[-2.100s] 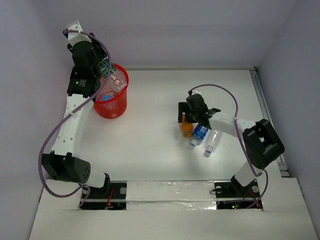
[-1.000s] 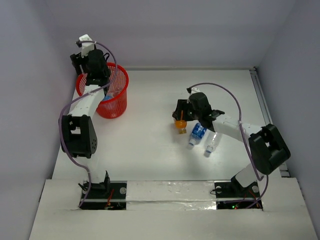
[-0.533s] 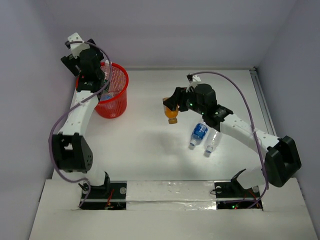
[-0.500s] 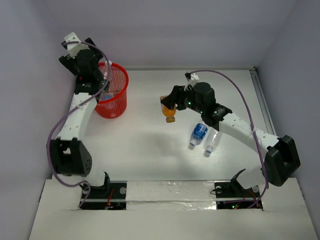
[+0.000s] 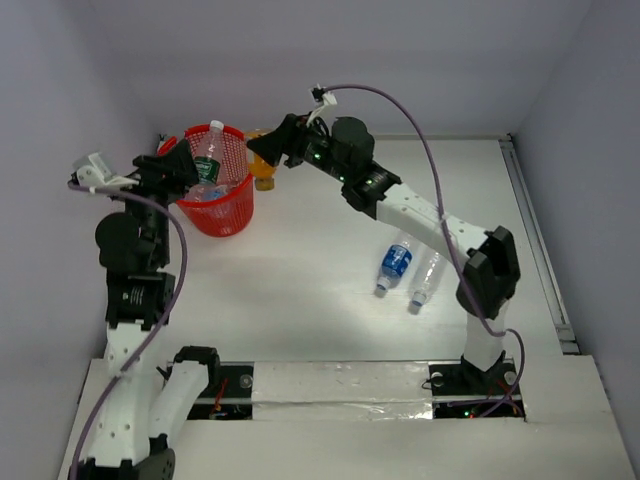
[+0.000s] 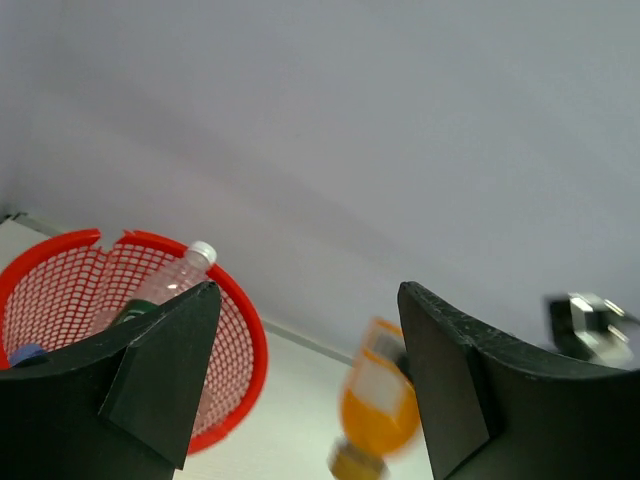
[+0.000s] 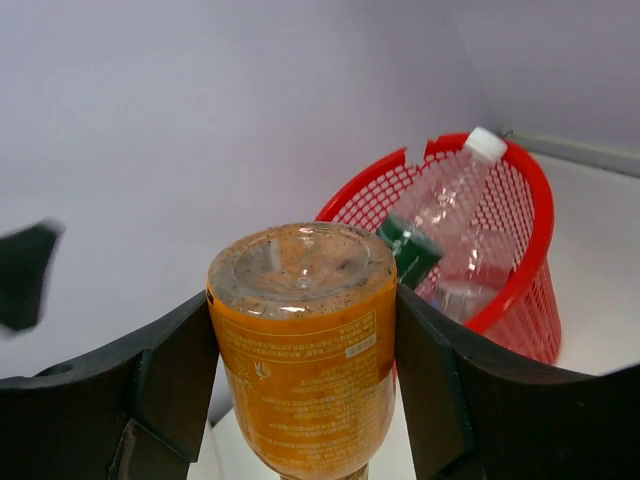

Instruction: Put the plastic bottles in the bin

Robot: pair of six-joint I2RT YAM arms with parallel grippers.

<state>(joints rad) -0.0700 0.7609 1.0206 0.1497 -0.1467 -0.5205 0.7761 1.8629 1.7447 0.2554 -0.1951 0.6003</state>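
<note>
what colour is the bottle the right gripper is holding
Orange; the bottle shows best in the right wrist view.

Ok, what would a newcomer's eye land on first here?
The orange bottle, gripped in the right jaws close to the red mesh bin at far left. A white-capped bottle pokes out of the bin, while a blue-labelled bottle and a clear bottle lie right of centre.

No legible text; only fine print on orange bottle (image 7: pixel 300 360) label, lower centre of right wrist view, too small.
</note>
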